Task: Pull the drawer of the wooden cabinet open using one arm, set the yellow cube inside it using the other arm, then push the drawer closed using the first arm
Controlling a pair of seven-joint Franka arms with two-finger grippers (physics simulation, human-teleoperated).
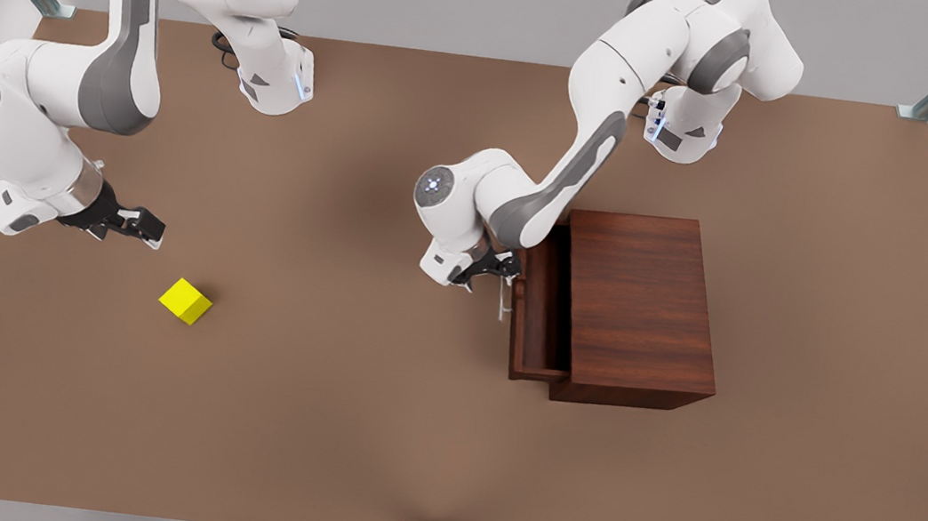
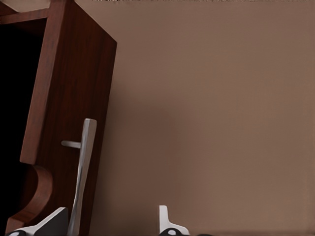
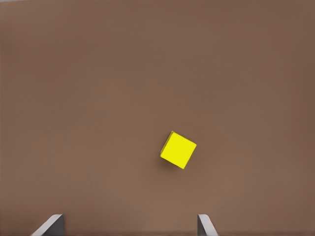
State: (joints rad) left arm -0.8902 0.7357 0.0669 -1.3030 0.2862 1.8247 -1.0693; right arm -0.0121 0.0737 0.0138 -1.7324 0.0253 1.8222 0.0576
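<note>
One drawer [image 1: 537,306] part-open toward front view's left, left tool [image 1: 505,277] spread about its handle [image 1: 504,302], right tool [image 1: 150,230] wide near yellow cube [image 1: 186,301]

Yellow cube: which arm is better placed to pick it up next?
Right. The right tool hovers open close to the yellow cube on the table, cube ahead of its fingers. The left tool is busy at the handle of the part-open drawer.

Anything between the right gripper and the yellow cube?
No. Front view shows bare table between the right gripper and the yellow cube.
</note>
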